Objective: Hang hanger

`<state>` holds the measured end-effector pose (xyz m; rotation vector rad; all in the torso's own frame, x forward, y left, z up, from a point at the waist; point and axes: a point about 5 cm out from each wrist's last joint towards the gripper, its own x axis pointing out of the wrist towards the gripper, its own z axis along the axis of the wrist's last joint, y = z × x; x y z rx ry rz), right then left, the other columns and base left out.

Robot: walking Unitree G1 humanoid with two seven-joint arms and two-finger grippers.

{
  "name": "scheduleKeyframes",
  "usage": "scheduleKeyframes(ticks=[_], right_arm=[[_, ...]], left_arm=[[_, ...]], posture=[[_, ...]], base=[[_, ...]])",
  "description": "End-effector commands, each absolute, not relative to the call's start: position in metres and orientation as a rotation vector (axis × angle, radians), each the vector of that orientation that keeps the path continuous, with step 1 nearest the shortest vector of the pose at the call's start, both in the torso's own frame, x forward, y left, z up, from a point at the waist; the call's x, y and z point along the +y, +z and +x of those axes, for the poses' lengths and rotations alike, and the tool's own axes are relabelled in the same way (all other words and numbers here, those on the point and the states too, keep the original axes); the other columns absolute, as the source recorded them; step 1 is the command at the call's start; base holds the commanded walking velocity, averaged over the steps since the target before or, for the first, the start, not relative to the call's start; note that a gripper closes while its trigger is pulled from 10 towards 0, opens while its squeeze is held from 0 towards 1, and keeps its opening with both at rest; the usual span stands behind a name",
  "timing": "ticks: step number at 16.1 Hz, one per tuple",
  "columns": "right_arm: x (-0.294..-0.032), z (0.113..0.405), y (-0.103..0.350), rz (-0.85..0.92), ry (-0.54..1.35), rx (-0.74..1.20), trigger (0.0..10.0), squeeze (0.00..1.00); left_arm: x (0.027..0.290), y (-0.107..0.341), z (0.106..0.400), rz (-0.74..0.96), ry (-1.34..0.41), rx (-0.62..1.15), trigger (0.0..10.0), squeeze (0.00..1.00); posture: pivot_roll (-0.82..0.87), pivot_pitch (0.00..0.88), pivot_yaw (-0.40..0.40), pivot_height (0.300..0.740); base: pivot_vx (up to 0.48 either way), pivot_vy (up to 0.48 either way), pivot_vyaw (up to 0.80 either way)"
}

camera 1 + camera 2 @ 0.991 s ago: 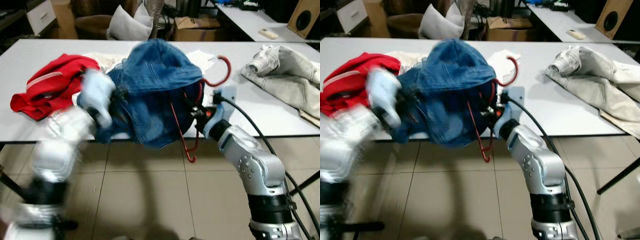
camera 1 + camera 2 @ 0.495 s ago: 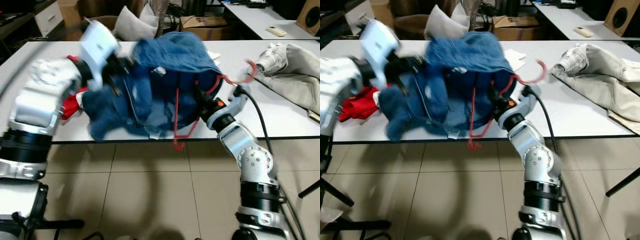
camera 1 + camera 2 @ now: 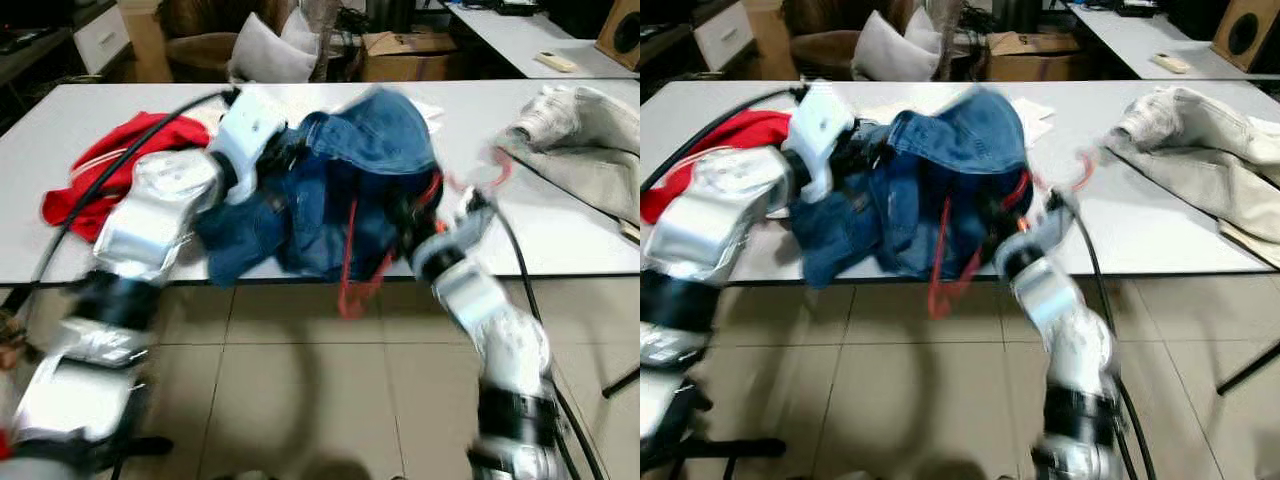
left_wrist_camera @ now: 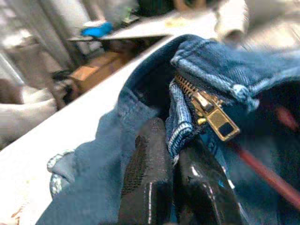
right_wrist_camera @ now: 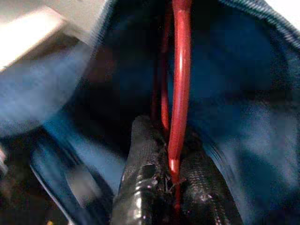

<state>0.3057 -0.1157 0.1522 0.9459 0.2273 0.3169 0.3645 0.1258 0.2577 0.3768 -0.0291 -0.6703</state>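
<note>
Right wrist view: right gripper (image 5: 171, 180) clamped on red hanger (image 5: 180, 79), wire pinched between 2 black fingers, inside blue denim garment (image 5: 243, 93). Left wrist view: left gripper (image 4: 171, 171) gripping denim edge beside brass zipper (image 4: 213, 115). Garment bunched at front edge of white table (image 3: 560, 240), hanger loop hanging below edge.

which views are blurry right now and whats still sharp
Left eye view: the right arm and red hanger smear with motion. Left wrist view: the jeans zipper is crisp just beyond the left gripper fingers, background soft. Right wrist view: dim and soft, the hanger wire sits clamped in the right gripper.
</note>
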Motion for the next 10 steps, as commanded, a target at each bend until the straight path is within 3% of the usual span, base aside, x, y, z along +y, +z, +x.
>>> scheduleKeyframes(ticks=[1,6,10], right_arm=[[-0.113,0.301,0.159,0.939,0.328,0.234,10.0,0.00],[-0.106,0.279,0.161,0.874,0.358,0.268,10.0,0.00],[-0.101,0.264,0.175,0.904,0.378,0.256,10.0,0.00]], left_arm=[[0.129,0.267,0.371,0.334,-0.602,-0.058,0.0,0.00],[0.121,0.265,0.381,0.295,-0.541,-0.056,0.0,0.00],[0.131,0.254,0.386,0.352,-0.494,-0.030,0.0,0.00]], posture=[[-0.09,0.000,0.071,0.740],[-0.11,0.000,0.088,0.740],[-0.12,0.000,0.091,0.740]], base=[[0.000,0.000,0.00],[0.000,0.000,0.00],[0.000,0.000,0.00]])
